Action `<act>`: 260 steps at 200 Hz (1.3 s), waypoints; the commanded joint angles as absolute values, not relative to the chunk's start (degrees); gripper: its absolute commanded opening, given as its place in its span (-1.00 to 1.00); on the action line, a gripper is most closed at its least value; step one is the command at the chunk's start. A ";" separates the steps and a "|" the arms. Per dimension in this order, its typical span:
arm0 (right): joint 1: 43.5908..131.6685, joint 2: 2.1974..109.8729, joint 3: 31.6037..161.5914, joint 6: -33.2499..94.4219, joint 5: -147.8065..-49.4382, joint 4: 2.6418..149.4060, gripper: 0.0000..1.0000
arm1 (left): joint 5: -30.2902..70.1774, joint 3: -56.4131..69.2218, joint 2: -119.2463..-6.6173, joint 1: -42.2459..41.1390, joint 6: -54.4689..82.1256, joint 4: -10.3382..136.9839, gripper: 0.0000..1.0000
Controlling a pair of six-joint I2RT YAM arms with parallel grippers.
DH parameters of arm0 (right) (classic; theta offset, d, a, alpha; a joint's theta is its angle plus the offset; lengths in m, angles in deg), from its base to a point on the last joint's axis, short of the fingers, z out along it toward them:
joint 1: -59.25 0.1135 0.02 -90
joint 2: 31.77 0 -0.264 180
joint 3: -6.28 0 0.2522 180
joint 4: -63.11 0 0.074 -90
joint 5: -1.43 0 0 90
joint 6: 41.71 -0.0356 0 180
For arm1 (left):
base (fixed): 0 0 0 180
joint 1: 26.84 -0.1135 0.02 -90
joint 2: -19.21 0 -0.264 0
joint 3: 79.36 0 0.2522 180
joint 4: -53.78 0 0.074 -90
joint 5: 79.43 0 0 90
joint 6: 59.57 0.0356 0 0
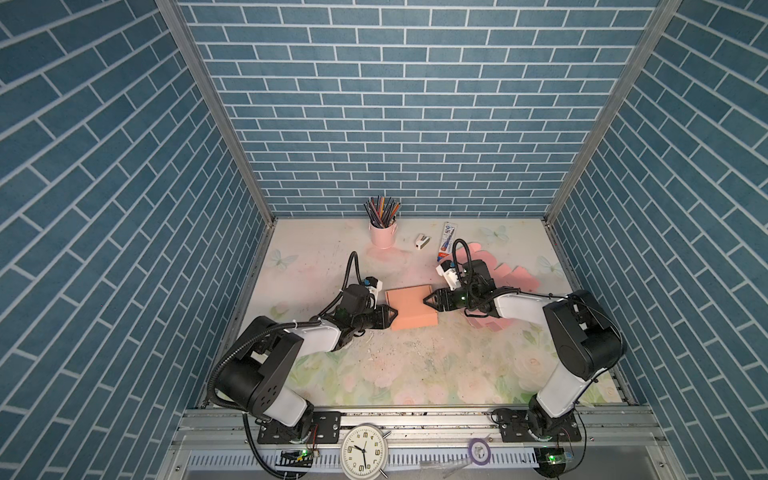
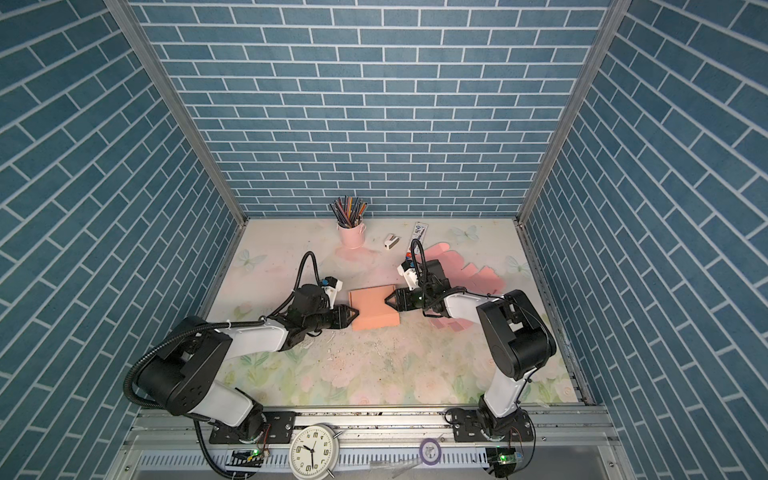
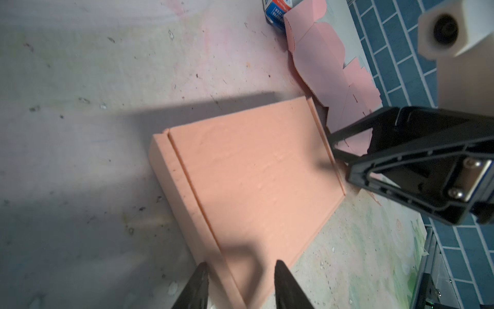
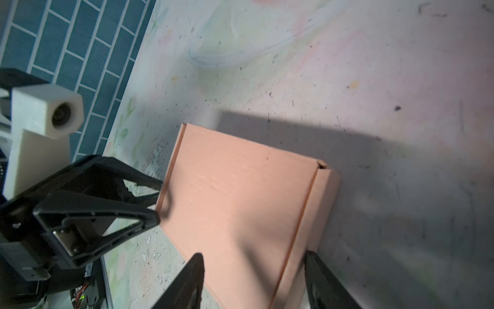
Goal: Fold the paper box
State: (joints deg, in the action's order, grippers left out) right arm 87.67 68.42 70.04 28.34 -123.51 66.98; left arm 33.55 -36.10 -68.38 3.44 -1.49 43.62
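Observation:
The paper box [image 1: 412,309] [image 2: 374,307] is a flat salmon carton lying closed on the table [image 1: 415,365] between my arms. My left gripper [image 1: 395,314] [image 3: 241,264] is at the box's left edge near its front corner. It is open, and in the left wrist view that corner of the box [image 3: 251,182] lies between its fingertips. My right gripper [image 1: 426,300] [image 4: 253,254] is at the right edge, also open, with the box's [image 4: 240,192] end and one side wall between its fingertips. Whether any finger presses the cardboard I cannot tell.
A pink cup of pencils [image 1: 382,235], a small white object [image 1: 422,242] and a blue-and-white tube [image 1: 446,241] stand at the back. Flat pink paper sheets [image 1: 515,276] [image 3: 320,67] lie behind and under the right arm. A clock [image 1: 364,452] sits on the front rail.

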 commanded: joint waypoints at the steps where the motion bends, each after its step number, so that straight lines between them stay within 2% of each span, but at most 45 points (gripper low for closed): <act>1: 87.55 70.42 72.51 31.26 -125.72 68.32 0.20 | 32.58 -37.61 -66.14 5.08 -3.02 41.70 -0.17; 54: 88.03 73.82 77.35 32.44 -126.12 70.09 0.20 | 27.84 -41.94 -63.68 14.99 -8.91 38.80 -0.16; 81: 88.95 72.71 78.64 32.69 -122.04 71.84 0.19 | 24.41 -44.09 -60.15 18.95 -10.87 40.06 -0.14; 104: 88.78 70.49 78.51 32.77 -117.85 72.68 0.20 | 22.59 -45.00 -55.98 19.61 -10.38 45.46 -0.04; 137: 88.78 65.19 77.72 34.29 -112.51 76.60 0.22 | 21.64 -45.85 -47.98 19.68 -8.72 51.63 -0.02; 158: 88.87 60.31 75.23 34.75 -109.60 78.03 0.22 | 22.11 -43.88 -44.68 17.79 -5.89 55.41 0.00; 183: 89.44 55.18 71.50 34.67 -108.24 79.69 0.17 | 27.11 -40.57 -46.08 11.33 -3.10 56.67 0.00; 226: 92.05 46.82 64.14 32.25 -106.52 80.99 0.05 | 36.56 -34.15 -54.60 0.71 1.14 54.43 0.04; 260: 95.51 44.73 58.77 29.14 -106.13 78.82 -0.08 | 41.14 -28.76 -63.03 -2.78 3.84 53.42 0.10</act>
